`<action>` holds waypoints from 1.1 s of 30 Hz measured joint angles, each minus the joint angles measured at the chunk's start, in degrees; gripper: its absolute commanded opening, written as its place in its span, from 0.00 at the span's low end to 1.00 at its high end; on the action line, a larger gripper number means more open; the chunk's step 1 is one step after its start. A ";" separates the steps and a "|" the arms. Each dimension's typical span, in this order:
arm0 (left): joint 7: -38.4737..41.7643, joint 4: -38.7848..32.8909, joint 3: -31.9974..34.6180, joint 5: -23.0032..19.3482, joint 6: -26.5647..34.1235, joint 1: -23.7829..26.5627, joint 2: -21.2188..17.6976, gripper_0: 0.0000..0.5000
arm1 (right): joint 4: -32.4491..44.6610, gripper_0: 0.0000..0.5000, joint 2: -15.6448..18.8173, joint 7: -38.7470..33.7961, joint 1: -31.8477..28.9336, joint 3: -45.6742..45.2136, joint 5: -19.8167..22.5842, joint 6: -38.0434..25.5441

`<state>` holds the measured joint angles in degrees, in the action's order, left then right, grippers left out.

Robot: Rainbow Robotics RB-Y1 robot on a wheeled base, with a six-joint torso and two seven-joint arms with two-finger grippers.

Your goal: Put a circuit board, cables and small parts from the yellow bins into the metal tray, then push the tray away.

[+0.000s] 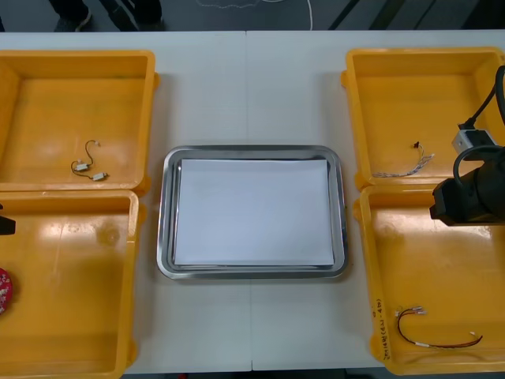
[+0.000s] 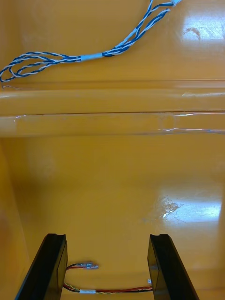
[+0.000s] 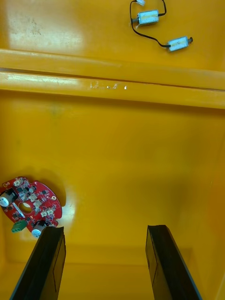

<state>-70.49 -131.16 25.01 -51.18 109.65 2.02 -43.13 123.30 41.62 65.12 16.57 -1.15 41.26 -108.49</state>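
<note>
Fingers (image 3: 47,265) on my left gripper (image 3: 105,232) are spread wide with nothing between them, hanging high over the near left bin (image 3: 122,154). The red circuit board (image 3: 30,204) lies flat on the bin floor just past the tip of one finger. It's on the outer side of that finger, not in the gap, so I'd have to shift sideways before closing. Way beyond both fingertips, over the bin walls, the black cable (image 3: 161,45) with its small metal parts (image 3: 147,18) sits in the far left bin (image 1: 47,103).

Same story on the right gripper (image 2: 107,236): fingers (image 2: 164,267) apart, holding nothing, over the near right bin (image 2: 117,178). The red and yellow cable (image 2: 117,290) lies on the bin floor, well below the fingers, not up at the tips. The twisted blue and white cable (image 2: 70,58) is well ahead of the tips, across the wall in the far right bin (image 1: 426,95).

Progress-wise, I'd call it zero so far. The metal tray (image 1: 167,213) in the middle has just its white inside, nothing loaded. Board, cables and parts all need to go over, then the push. My guess is I'm lined up for first grabs on both sides.
</note>
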 measured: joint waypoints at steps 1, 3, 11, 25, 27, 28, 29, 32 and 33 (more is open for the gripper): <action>0.00 0.00 0.00 0.00 0.00 0.00 0.00 1.00 | 0.00 1.00 0.00 0.00 0.00 0.00 0.00 0.00; 0.00 0.00 0.00 0.00 0.00 0.00 0.00 1.00 | 0.00 1.00 0.00 0.00 0.00 0.00 0.00 0.00; 0.00 0.00 0.00 0.00 0.00 0.00 0.00 1.00 | 0.00 1.00 0.00 0.00 0.00 0.00 0.00 0.00; 0.00 0.00 0.00 0.00 0.00 0.00 0.00 1.00 | 0.00 1.00 0.00 0.00 0.00 0.00 0.00 0.00; 0.00 0.00 0.00 0.00 0.00 0.00 0.00 1.00 | 0.00 1.00 0.00 0.00 0.00 0.00 0.00 0.00; 0.00 0.00 0.00 0.00 0.00 0.00 0.00 1.00 | 0.00 1.00 0.00 0.00 0.00 0.00 0.00 0.00; 0.00 0.00 0.00 0.00 0.00 0.00 0.00 1.00 | 0.00 1.00 0.00 0.00 0.00 0.00 0.00 0.00; 0.00 0.00 0.00 0.00 0.00 0.00 0.00 1.00 | 0.00 1.00 0.00 0.00 0.00 0.00 0.00 0.00; 0.00 0.00 0.00 0.00 0.00 0.00 0.00 1.00 | 0.00 1.00 0.00 0.00 0.00 0.00 0.00 0.00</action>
<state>-70.49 -131.16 25.01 -51.18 109.65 2.02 -43.13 123.30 41.62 65.12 16.57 -1.15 41.26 -108.49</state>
